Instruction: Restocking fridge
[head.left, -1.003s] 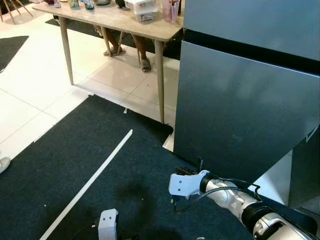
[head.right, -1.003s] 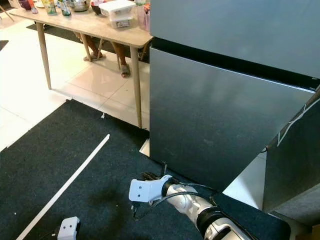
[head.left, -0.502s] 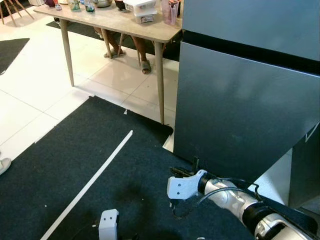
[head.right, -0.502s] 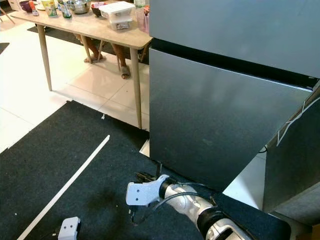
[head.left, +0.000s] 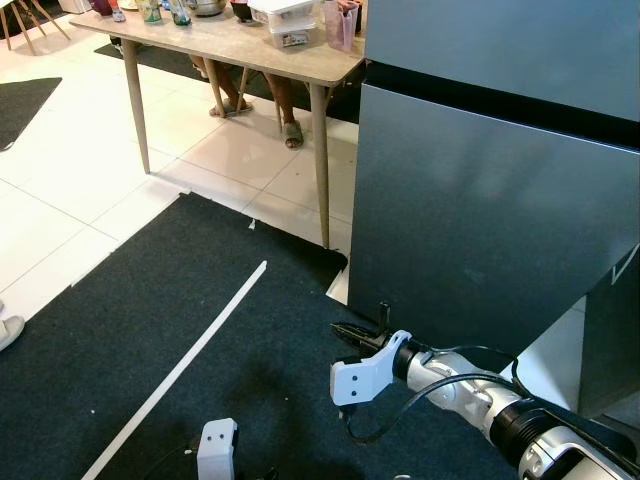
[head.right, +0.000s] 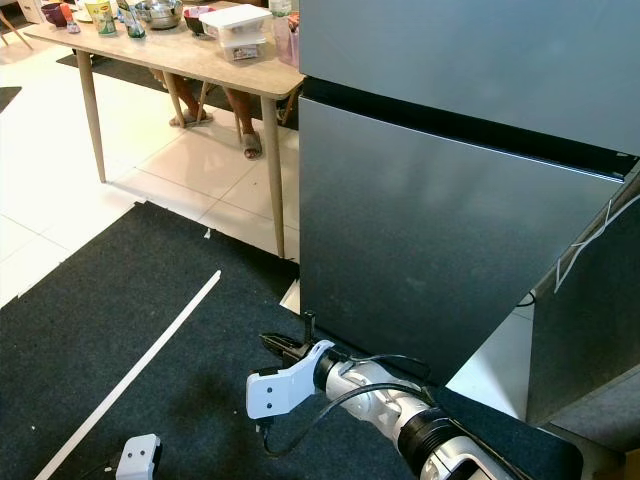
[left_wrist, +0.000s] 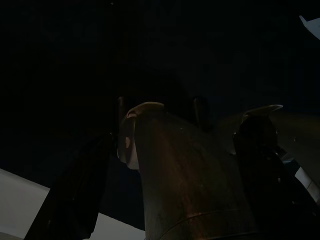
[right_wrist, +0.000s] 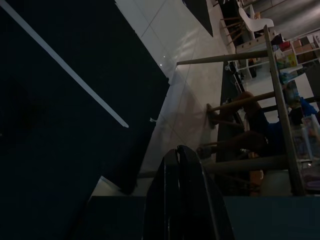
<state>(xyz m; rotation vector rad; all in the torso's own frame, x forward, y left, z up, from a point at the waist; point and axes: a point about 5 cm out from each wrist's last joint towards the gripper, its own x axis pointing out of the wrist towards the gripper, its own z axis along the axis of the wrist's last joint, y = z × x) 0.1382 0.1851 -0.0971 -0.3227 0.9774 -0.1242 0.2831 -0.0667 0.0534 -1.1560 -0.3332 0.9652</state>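
Left eye view: my right gripper (head.left: 358, 332) reaches low from the 5 o'clock corner toward the bottom edge of the fridge (head.left: 480, 210), its tip near the lower door's left bottom corner; whether it touches the door I cannot tell. In the right wrist view the two black fingers (right_wrist: 181, 200) lie flat against each other, so the jaws are pressed together with nothing between them. A black cable (head.left: 420, 400) loops along the silver forearm behind the white wrist housing.

The fridge, the thing I am here to restock, stands at 2 o'clock with its grey doors shut, a dark band separating the upper door from the lower. A black mat (head.left: 130, 340) with a white stripe (head.left: 180, 365) covers the floor in front of it, and pale tiles (head.left: 60, 200) lie beyond at 10 o'clock.

At 12 o'clock a wooden counter (head.left: 255, 48) stands just beside the fridge's left side, carrying a white lidded box (head.left: 285, 20), a pink container (head.left: 340, 22) and some small bottles. A person's legs and sandalled feet (head.left: 290, 128) show under it.

My left gripper (head.left: 216, 448) hangs idle at 6 o'clock. The left wrist view is very dark, and I cannot tell how those jaws stand.
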